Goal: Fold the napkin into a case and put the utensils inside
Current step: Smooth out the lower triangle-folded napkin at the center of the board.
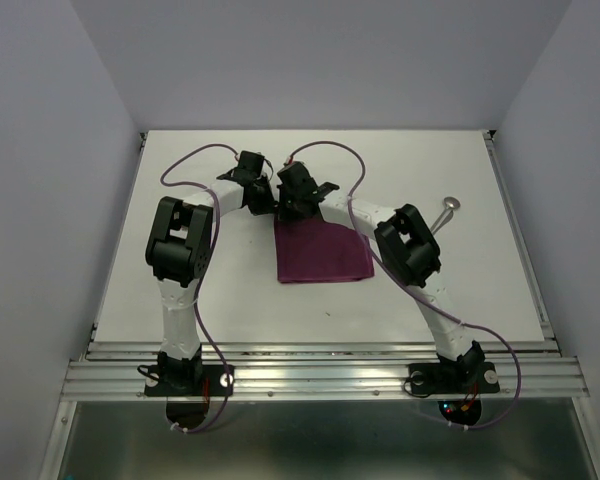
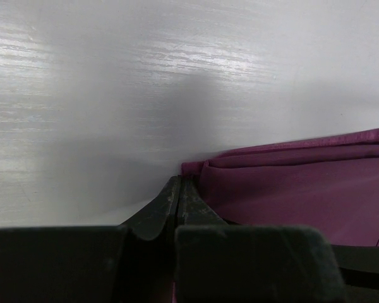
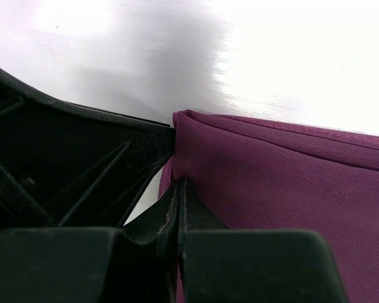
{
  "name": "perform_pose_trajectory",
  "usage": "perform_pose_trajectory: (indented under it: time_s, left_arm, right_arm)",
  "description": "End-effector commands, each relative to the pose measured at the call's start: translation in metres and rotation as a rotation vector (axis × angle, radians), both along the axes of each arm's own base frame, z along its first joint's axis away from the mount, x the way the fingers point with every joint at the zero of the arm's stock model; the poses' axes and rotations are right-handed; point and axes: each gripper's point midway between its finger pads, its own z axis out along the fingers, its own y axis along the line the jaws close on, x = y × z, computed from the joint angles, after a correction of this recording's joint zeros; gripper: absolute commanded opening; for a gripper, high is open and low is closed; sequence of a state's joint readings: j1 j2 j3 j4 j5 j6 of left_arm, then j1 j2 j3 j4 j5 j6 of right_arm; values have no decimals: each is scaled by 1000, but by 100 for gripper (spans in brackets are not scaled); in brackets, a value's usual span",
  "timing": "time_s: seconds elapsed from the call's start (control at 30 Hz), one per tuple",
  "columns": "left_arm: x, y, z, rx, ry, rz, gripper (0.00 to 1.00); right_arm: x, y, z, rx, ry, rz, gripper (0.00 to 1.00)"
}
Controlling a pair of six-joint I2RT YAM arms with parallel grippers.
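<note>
napkin: folded, plum, lying flat on the table [image 1: 180, 290] near mid-table [image 1: 323, 255]; roughly rectangular, and its near-right corner runs out further than the rest.
napkin layers: wrist views show stacked folds along the far edge, rolled over at the corner.
left gripper: at the napkin's 11 o'clock corner [image 2: 179, 186], fingers pressed together with the tips right on the cloth corner; a thin purple sliver shows between the fingers low in the left wrist view, so it reads as a pinch on the napkin.
right gripper: same corner, just to the 3 o'clock side of the left one [image 3: 179, 189]; fingers squeezed flat together, with cloth on both sides of the tips, so it is pinching the napkin edge.
spacing: the two grippers sit nearly touching; the left gripper's black body fills the 9 o'clock side of the right wrist view, up against the folded corner.
spoon: on the table at 2 o'clock from the napkin [image 1: 448, 207], well apart from it; bowl toward the far side, handle running back behind the right arm.
case: napkin is folded but not a narrow pouch; spoon is outside it.
</note>
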State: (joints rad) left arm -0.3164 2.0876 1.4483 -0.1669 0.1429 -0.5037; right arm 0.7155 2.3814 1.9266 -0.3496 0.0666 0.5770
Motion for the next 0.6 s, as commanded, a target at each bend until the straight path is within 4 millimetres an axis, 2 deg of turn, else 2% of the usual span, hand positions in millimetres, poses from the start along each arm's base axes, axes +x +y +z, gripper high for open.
perform_pose_trajectory:
  time_s: [0.0, 0.43, 0.57]
  left_arm:
    - [-11, 5, -18, 23, 59, 0, 5]
    - [-13, 8, -21, 27, 67, 6, 4]
    - [-12, 9, -12, 23, 59, 6, 4]
  right_arm:
    - [3, 15, 53, 96, -80, 18, 1]
    - [-3, 20, 72, 130, -108, 32, 1]
    - [-8, 24, 72, 133, -106, 45, 1]
